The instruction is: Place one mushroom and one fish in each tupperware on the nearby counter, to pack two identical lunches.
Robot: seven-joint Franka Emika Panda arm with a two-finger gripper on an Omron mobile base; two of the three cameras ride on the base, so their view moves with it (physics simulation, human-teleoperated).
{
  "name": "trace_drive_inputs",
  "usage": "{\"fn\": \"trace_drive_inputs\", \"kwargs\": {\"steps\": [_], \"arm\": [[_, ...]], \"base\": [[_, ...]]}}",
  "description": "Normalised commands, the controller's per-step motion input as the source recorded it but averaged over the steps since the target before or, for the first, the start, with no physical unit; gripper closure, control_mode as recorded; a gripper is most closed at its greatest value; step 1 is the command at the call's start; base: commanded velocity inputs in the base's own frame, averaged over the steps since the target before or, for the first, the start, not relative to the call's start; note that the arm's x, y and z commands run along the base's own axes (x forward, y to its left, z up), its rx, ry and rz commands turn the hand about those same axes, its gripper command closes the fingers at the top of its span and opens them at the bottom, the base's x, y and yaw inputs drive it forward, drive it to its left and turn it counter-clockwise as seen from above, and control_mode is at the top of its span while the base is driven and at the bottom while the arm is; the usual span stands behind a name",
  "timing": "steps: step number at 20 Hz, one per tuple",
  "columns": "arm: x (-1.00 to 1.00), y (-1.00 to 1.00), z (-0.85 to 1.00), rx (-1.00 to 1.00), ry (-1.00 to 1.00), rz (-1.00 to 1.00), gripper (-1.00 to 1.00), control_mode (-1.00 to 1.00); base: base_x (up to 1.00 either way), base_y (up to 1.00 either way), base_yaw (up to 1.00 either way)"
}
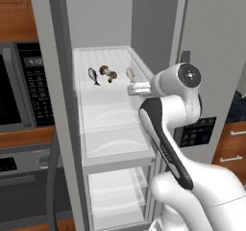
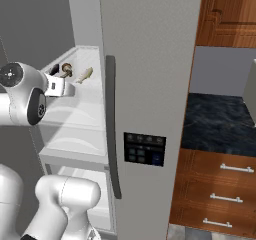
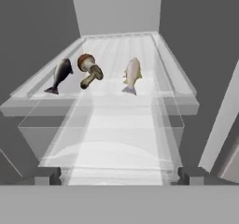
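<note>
Open fridge (image 1: 57, 105), white shelf (image 3: 140, 50), black counter (image 2: 220, 121) right

I'm in a kitchen. Before me stands an open fridge (image 1: 120, 129) with white glass shelves (image 3: 116, 125), and on the top one lie raw food: a dark fish (image 3: 59, 74), two mushrooms (image 3: 89, 69) and a pale fish (image 3: 132, 74). The fridge door (image 2: 150, 84) carries a dark control panel (image 2: 144, 149). To its left I see a microwave (image 1: 21, 90) built in above an oven (image 1: 24, 177). To the right runs a black marble counter (image 2: 220, 124) over wooden drawers (image 2: 220, 194) with steel handles, and wooden cabinets (image 2: 227, 14) hang above.
</note>
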Motion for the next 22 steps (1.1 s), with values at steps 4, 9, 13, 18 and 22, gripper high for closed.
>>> {"fn": "trace_drive_inputs", "kwargs": {"steps": [4,9,13,18,22], "arm": [[0.44,0.15,0.01,0.08,0.05,0.0,-1.0,-1.0],[0.43,0.21,0.0,0.02,0.05,0.0,-1.0,-1.0],[0.42,0.31,0.0,0.0,0.06,0.0,-1.0,-1.0],[0.43,0.27,0.0,0.0,0.02,0.0,-1.0,-1.0],[0.3,0.06,0.0,0.0,0.0,-0.01,-1.0,-1.0]], "base": [[0.0,0.0,0.0],[0.0,0.0,0.0],[0.0,0.0,0.0],[0.0,0.0,0.0],[0.0,0.0,0.0]]}}
